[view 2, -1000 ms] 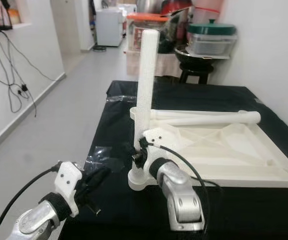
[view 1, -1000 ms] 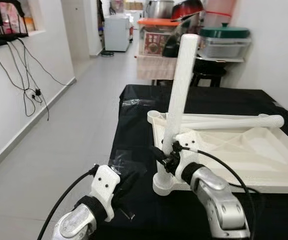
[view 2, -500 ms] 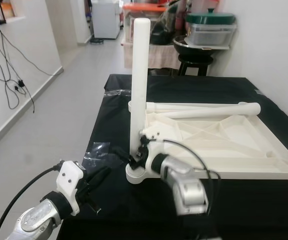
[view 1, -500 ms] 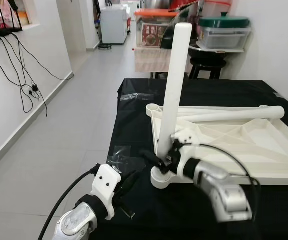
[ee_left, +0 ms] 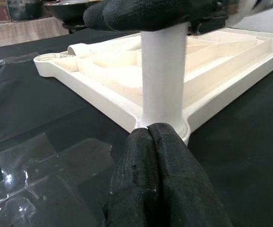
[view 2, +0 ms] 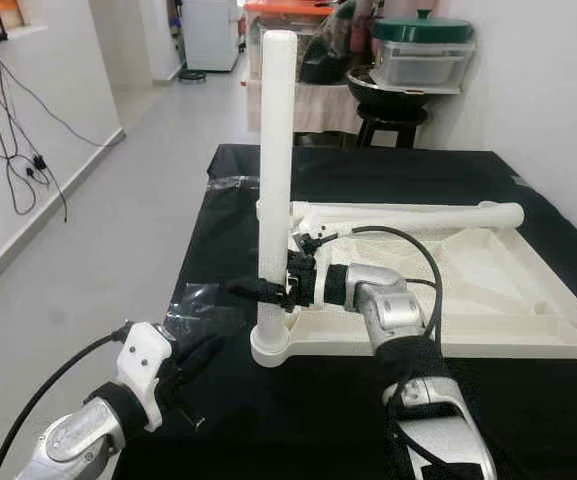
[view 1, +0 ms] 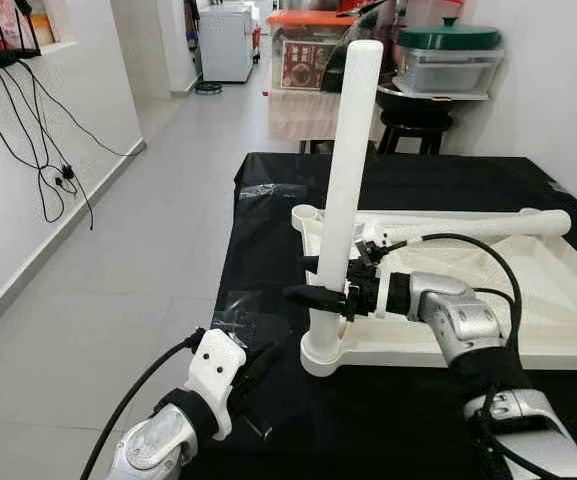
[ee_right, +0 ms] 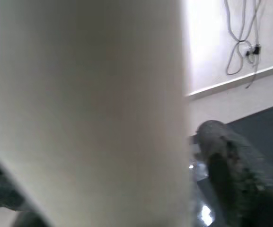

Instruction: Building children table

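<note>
- Table top point(view 1: 488, 300), white moulded plastic, is laid upside down on a black-covered table point(view 1: 268, 215), with its near left corner close to that table's left edge.
- One leg point(view 1: 343, 170) is stood upright in the corner socket point(view 1: 325, 352); a second leg point(view 1: 468, 228) is laid flat along the far rim of the top.
- Right gripper point(view 1: 313, 292) is closed around the lower part of the upright leg, one finger on each side.
- Left gripper point(ee_left: 157, 156) is held low before the socket, fingers pressed together on nothing.
- Leg is judged stiff, light and smooth, so slipping under a twist is likely; a low hold near the socket is advised.
- Open floor point(view 1: 118, 260) lies past the left edge; ample room is left above the leg.
</note>
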Robot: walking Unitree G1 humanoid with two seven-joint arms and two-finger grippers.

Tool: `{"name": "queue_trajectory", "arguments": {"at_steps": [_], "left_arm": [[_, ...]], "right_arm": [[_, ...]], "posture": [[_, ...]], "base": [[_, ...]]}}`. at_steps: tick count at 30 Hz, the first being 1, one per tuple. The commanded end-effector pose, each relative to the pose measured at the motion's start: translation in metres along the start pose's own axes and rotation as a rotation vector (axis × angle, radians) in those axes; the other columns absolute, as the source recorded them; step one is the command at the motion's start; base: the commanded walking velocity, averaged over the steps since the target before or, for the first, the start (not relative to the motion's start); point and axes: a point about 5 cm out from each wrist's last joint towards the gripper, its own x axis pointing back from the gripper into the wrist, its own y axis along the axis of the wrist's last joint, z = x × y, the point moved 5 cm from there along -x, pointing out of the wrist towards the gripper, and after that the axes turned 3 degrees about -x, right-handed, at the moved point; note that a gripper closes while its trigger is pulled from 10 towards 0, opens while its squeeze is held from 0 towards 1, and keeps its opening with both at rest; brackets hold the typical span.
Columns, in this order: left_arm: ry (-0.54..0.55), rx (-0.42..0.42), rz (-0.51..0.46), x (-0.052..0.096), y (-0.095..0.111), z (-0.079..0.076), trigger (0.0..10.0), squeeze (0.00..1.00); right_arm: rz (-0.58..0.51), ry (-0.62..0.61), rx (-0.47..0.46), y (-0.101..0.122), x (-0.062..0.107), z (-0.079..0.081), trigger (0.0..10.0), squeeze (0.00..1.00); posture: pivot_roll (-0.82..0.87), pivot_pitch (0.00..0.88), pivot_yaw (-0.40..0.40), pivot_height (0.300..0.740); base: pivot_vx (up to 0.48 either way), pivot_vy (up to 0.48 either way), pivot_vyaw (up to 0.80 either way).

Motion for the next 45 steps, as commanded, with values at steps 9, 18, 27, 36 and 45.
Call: {"name": "queue_trajectory", "arguments": {"at_steps": [9,18,27,36,45], "left_arm": [[-0.030,-0.007,0.009,-0.003,-0.002,-0.004,10.0,0.00],[-0.026,0.003,0.001,-0.003,0.000,0.001,10.0,0.00],[-0.013,-0.008,-0.004,-0.005,0.000,0.003,10.0,0.00],[-0.027,-0.002,0.001,-0.007,-0.002,0.000,10.0,0.00],[-0.024,-0.011,0.003,-0.008,-0.003,-0.002,10.0,0.00]], "right_arm": [[-0.019,-0.127,0.016,-0.013,0.017,-0.007,0.0,0.00],[-0.093,-0.846,-0.117,-0.058,0.005,-0.007,0.0,0.00],[-0.050,-0.813,-0.133,-0.062,-0.002,-0.006,10.0,0.00],[-0.083,-0.539,-0.141,-0.045,-0.019,0.008,10.0,1.00],[-0.006,-0.202,0.040,-0.009,-0.005,-0.007,10.0,0.00]], "posture": [[0.04,0.000,-0.037,0.740],[0.00,0.000,-0.030,0.740],[0.01,0.000,-0.044,0.740],[0.01,0.000,-0.041,0.740],[0.03,0.000,-0.053,0.740]], "base": [[0.000,0.000,0.00],[0.000,0.000,0.00],[0.000,0.000,0.00],[0.000,0.000,0.00],[0.000,0.000,0.00]]}}
